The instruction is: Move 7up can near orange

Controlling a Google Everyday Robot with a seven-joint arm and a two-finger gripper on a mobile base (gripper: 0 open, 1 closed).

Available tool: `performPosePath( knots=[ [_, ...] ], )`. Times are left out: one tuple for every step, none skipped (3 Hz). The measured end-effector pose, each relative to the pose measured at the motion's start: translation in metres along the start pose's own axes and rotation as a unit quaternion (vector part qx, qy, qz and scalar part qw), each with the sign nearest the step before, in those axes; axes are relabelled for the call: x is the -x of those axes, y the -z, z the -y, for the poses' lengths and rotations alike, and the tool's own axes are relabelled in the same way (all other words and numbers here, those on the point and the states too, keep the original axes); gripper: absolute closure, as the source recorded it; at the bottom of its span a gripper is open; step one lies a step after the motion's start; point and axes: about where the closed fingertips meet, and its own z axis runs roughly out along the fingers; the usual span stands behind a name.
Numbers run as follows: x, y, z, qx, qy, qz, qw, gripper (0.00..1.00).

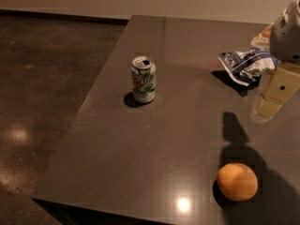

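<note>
The 7up can stands upright on the dark table, left of the middle, its silver top opened. The orange lies near the table's front right corner, well apart from the can. My gripper hangs above the table at the right edge of the view. It is to the right of the can, behind the orange, and touches neither. Its shadow falls on the table beside the orange.
A blue-and-white snack bag lies crumpled at the back right, just left of my gripper. The table's left and front edges drop off to a dark polished floor.
</note>
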Motion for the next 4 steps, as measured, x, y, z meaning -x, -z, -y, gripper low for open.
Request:
performPosePath(
  knots=[
    [0.016,-0.012,0.016,0.002,-0.007,0.019,0.9998,0.0],
    [0.04,-0.032,0.035,0.007,-0.017,0.043,0.9989,0.0],
    [0.071,-0.053,0.046,0.013,-0.022,0.077,0.9967,0.0],
    [0.103,-0.07,0.047,0.022,-0.016,0.109,0.9936,0.0]
  ],
)
